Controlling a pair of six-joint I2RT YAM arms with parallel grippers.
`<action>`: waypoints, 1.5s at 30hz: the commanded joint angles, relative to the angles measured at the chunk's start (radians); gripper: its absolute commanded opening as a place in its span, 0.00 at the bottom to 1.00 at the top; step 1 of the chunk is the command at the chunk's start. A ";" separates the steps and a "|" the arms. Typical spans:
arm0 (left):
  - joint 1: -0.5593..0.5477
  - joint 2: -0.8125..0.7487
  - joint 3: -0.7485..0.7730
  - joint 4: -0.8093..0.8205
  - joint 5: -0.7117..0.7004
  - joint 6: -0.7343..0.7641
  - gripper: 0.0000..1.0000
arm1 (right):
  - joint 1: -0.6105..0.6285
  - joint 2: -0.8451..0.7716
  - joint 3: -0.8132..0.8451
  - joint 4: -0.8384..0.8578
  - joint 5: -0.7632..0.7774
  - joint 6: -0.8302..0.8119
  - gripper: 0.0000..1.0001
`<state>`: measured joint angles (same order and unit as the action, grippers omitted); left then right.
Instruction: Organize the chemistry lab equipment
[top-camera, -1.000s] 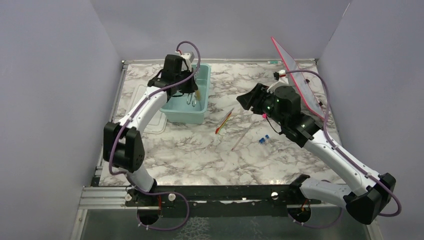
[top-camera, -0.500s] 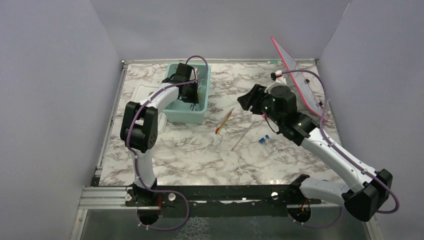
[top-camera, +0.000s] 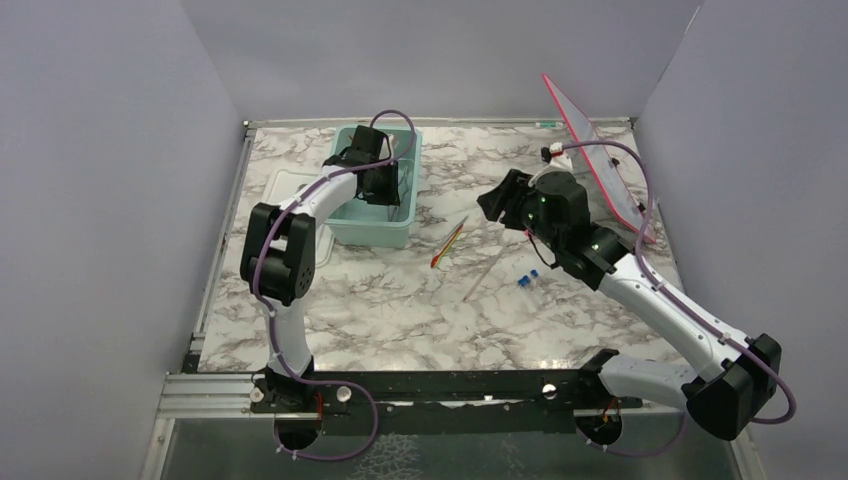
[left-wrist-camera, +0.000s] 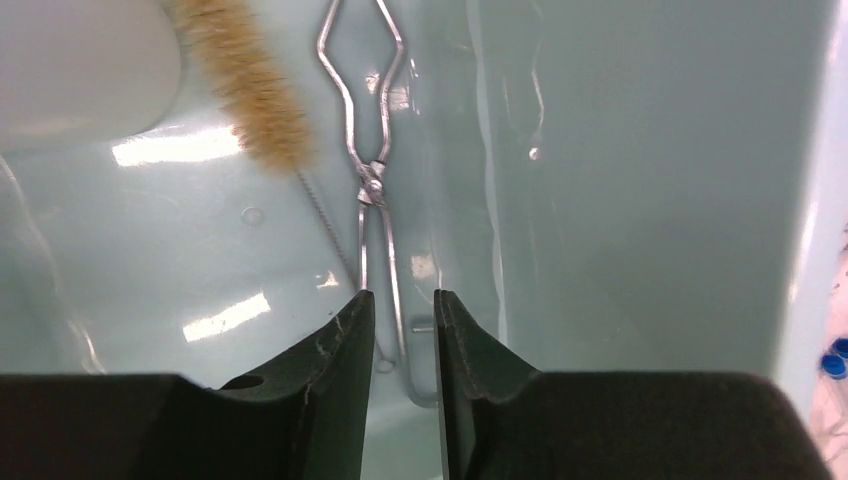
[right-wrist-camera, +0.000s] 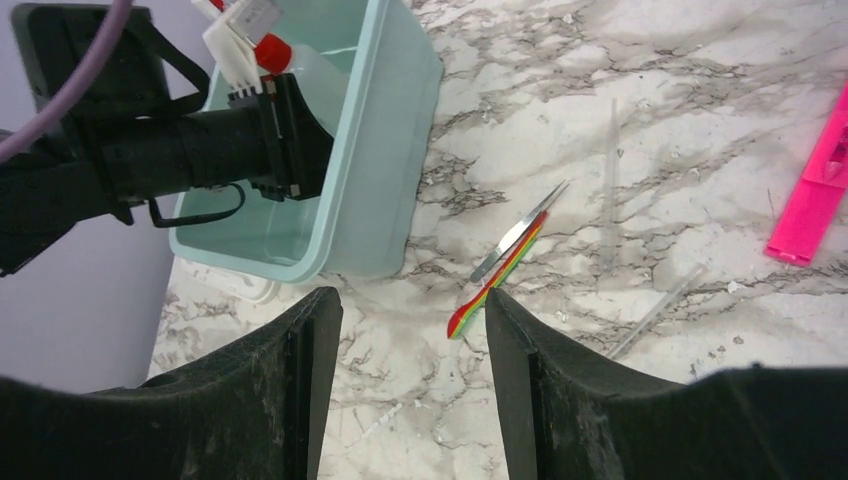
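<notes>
My left gripper is down inside the teal tub. In the left wrist view its jaws stand close together around the handle loop of the wire metal tongs, which reach along the tub floor. A squeeze bottle with a red nozzle and a bristle brush lie in the tub too. My right gripper is open and empty above the table. On the table lie a rainbow-striped strip with metal tweezers, thin clear rods and blue-capped vials.
A white lid lies flat to the left of the tub. A pink panel leans on the back right wall. A flat pink strip lies on the marble near the rods. Grey walls close in three sides.
One second ago my left gripper held the tongs above the tub. It has since gone down into the tub with them. My right gripper has barely moved.
</notes>
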<state>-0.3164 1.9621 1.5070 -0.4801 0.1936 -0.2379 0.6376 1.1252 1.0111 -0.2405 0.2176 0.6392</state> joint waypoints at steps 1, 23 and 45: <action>-0.014 -0.121 0.009 0.009 0.011 -0.004 0.33 | -0.001 0.031 -0.010 -0.072 0.051 0.022 0.60; -0.059 -0.678 -0.183 -0.005 0.076 -0.134 0.61 | -0.058 0.694 0.278 -0.265 0.148 -0.084 0.39; -0.059 -0.722 -0.217 -0.003 0.175 -0.163 0.71 | -0.154 0.951 0.446 -0.197 -0.017 -0.299 0.09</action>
<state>-0.3737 1.2362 1.2785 -0.4995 0.3172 -0.3847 0.4904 2.0544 1.4521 -0.4416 0.2401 0.3866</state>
